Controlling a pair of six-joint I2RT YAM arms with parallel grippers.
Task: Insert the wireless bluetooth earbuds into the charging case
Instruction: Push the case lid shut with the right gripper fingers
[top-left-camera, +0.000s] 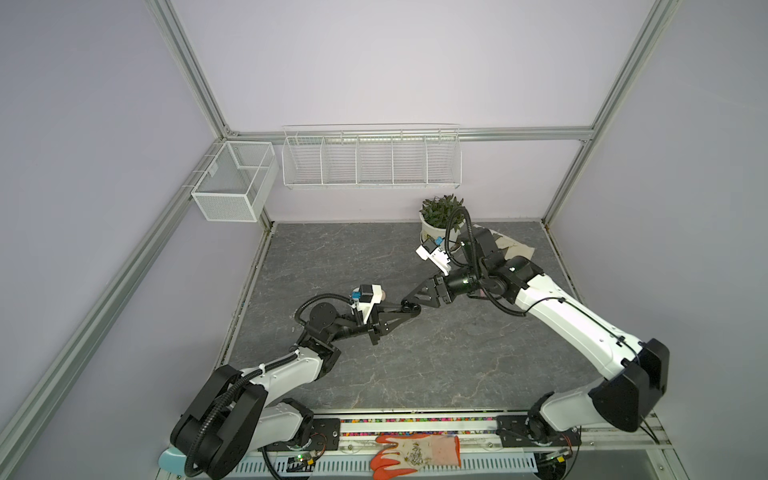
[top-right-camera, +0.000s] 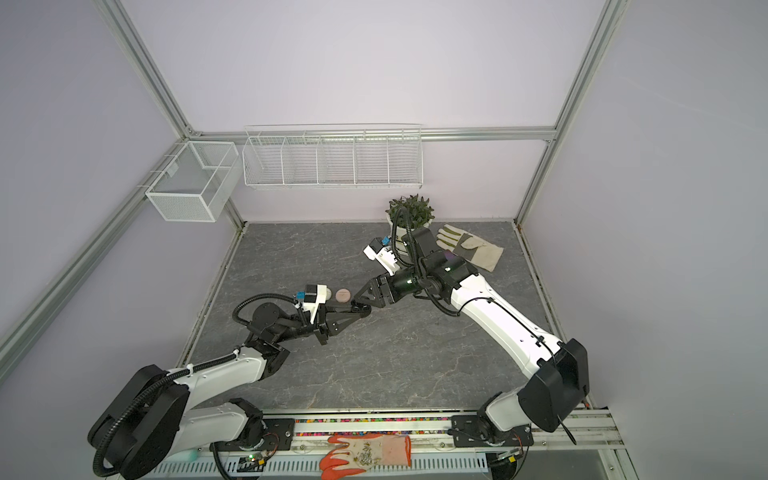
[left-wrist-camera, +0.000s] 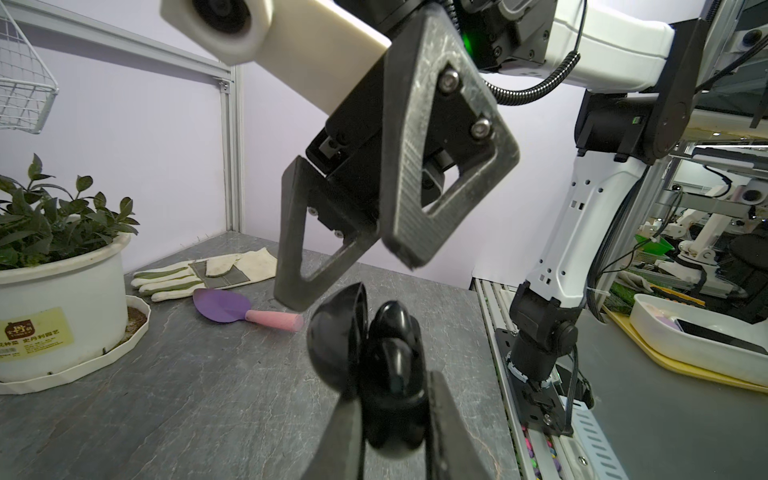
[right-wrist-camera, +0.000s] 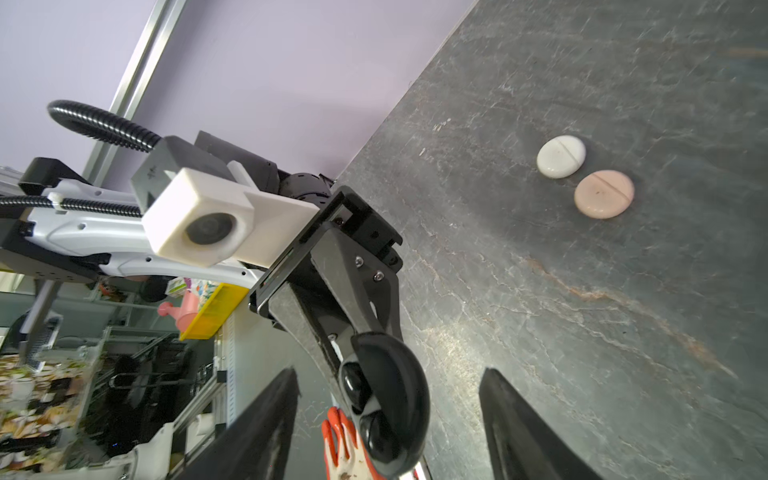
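Note:
My left gripper (left-wrist-camera: 392, 401) is shut on a black charging case (left-wrist-camera: 390, 419), held above the table in both top views (top-left-camera: 412, 308). The case's lid (left-wrist-camera: 336, 332) stands open. Two black earbuds (left-wrist-camera: 392, 320) (left-wrist-camera: 395, 357) sit in its wells. My right gripper (right-wrist-camera: 390, 374) is open, one finger on each side of the case (right-wrist-camera: 405, 382) without touching it. In the left wrist view the right gripper's fingers (left-wrist-camera: 291, 286) hang just above the open lid. A white case (right-wrist-camera: 561, 156) and a pink case (right-wrist-camera: 604, 194) lie shut on the table, side by side.
A potted plant (top-left-camera: 440, 216) stands at the back, with a pale work glove (top-right-camera: 469, 247) and a purple trowel (left-wrist-camera: 232, 309) beside it. An orange glove (top-left-camera: 415, 455) lies on the front rail. Wire baskets (top-left-camera: 370, 158) hang on the back wall.

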